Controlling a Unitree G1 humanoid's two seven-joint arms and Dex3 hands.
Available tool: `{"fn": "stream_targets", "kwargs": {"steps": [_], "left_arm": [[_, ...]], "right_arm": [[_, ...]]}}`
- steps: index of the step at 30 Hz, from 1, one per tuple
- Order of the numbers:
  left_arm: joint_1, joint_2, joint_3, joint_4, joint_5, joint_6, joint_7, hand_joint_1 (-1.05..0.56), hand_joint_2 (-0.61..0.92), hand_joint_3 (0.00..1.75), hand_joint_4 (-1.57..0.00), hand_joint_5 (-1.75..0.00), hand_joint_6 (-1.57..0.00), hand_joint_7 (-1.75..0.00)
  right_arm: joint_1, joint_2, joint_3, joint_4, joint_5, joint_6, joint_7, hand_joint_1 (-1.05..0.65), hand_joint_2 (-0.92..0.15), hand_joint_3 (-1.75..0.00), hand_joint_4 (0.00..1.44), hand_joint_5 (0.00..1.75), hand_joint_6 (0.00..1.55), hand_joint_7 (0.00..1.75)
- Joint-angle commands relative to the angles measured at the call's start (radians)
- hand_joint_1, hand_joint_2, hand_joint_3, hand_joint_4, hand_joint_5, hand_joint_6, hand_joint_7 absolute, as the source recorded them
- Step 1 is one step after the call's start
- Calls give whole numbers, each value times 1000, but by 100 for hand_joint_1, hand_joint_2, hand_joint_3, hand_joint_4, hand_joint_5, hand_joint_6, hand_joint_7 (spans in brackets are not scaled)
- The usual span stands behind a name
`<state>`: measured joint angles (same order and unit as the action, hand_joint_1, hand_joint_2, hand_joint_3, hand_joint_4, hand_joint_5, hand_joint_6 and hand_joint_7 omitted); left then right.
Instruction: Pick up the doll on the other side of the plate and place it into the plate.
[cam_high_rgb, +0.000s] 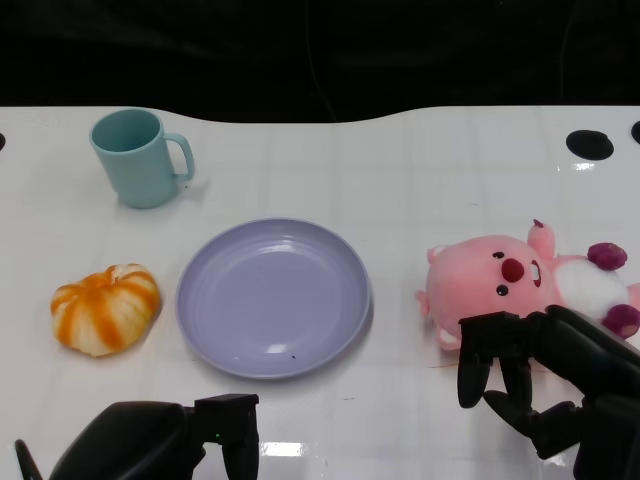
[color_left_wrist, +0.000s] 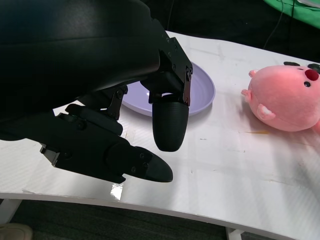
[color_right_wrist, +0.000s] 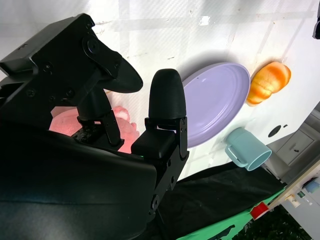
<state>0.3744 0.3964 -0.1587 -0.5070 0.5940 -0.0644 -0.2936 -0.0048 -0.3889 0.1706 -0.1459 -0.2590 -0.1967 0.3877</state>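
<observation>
1. Head view: the lavender plate sits at the centre of the white table.
2. Head view: the pink doll lies on its back at 3 o'clock of the plate, apart from the rim, not in the plate.
3. Head view: the right hand hangs at 4 o'clock of the plate, its fingers spread and pointing down just in front of the doll. It holds nothing.
4. Head view: the left hand hovers low at 7 o'clock of the plate; it holds nothing.
5. Head view: a teal mug stands upright at 11 o'clock of the plate, and an orange striped pumpkin toy lies at 9 o'clock, near the rim but apart from it.
6. Left wrist view: the left hand hovers above the table edge, fingers apart and empty. The plate lies beyond the fingers, and the doll lies on the table well clear of this hand.
7. Right wrist view: the right hand has its fingers held apart with nothing between them. Part of the doll shows behind the fingers; contact cannot be told. The plate, the pumpkin toy and the mug lie beyond.
</observation>
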Motion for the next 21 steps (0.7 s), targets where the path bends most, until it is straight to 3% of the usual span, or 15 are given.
{"fn": "stream_targets", "kwargs": {"steps": [1,21], "left_arm": [[-3,13,2,-8,0,2,-7,-44,92,8,-67,-175,-51,-172],[-3,6,9,5,-3,-28,20,-43,92,8,-67,-174,-51,-169]], "right_arm": [[-9,-15,-7,3,5,-7,2,-11,-37,-127,79,175,73,138],[-16,-12,-7,27,6,-26,-3,-11,-37,-128,82,175,73,137]]}}
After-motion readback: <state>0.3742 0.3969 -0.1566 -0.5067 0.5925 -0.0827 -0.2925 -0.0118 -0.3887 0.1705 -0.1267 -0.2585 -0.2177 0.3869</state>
